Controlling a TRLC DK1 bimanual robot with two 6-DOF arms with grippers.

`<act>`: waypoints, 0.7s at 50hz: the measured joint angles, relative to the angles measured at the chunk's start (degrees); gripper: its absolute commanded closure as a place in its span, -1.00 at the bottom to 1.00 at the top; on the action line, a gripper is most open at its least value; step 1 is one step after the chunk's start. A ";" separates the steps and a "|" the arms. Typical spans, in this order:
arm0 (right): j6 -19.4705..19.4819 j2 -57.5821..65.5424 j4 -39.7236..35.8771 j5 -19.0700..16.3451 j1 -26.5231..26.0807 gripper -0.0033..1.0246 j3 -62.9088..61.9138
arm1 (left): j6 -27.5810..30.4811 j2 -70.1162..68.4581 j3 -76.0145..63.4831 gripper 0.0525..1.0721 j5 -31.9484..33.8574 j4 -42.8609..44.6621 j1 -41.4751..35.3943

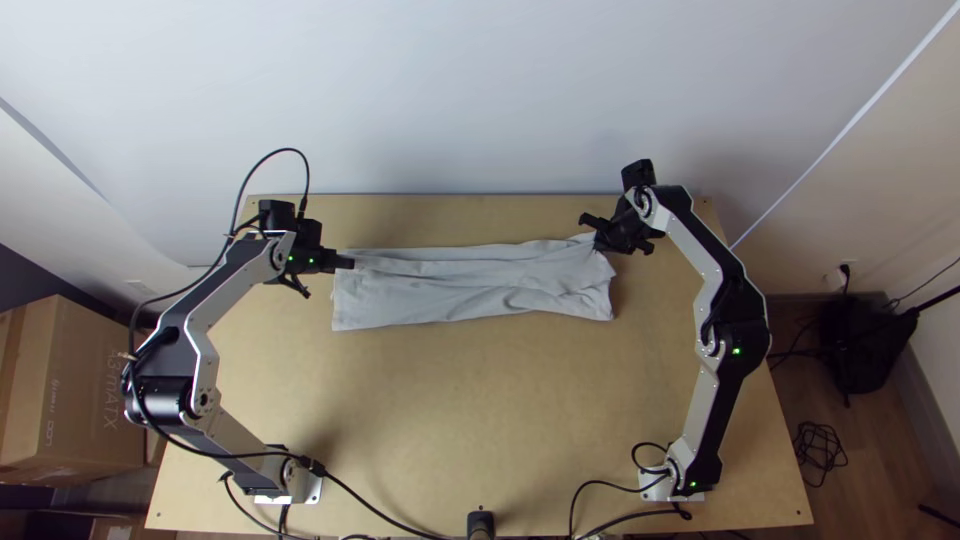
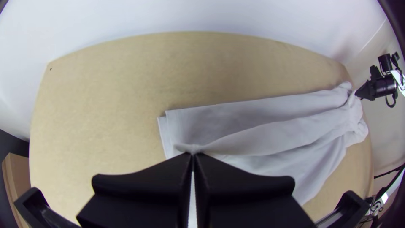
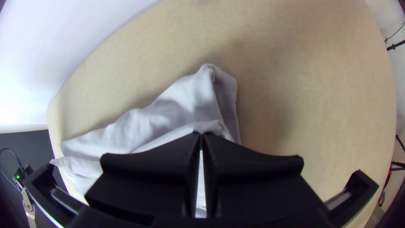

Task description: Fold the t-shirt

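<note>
Wall and table: a pale wall rises behind the light wooden table; the shirt lies on the wall side of the tabletop.
Left gripper: the left gripper is closed, its tips pinching a small ridge of cloth at the shirt's left end — on the wall side of the strip rather than at its middle.
Right gripper: the right gripper is closed as well, with a gathered bit of the other end between its tips.
Shirt from the tips: the grey-white t-shirt runs from one gripper to the other, and most of its width lies from the pinched spots toward the arm bases.
Long axis: side to side, roughly along the wall; each arm is the nearer one to its own end.
Lie of the cloth: a long, narrow strip in layers, fairly straight at the left end, rumpled and bunched at the right.
Coming move: probably both grippers working together across that axis, laying the held ridge down on the wall side — too much pull could skew the layers or deepen the bunching on the right.
Bare wood: a broad stretch between the shirt and the arm bases.
Room beyond: a cardboard box off the table's left, loose cables on the floor at the right.
</note>
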 measured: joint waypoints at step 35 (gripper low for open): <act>0.04 2.75 8.92 1.97 -1.36 -0.88 -3.58 | -3.72 3.19 -5.86 -0.79 -1.90 8.37 1.62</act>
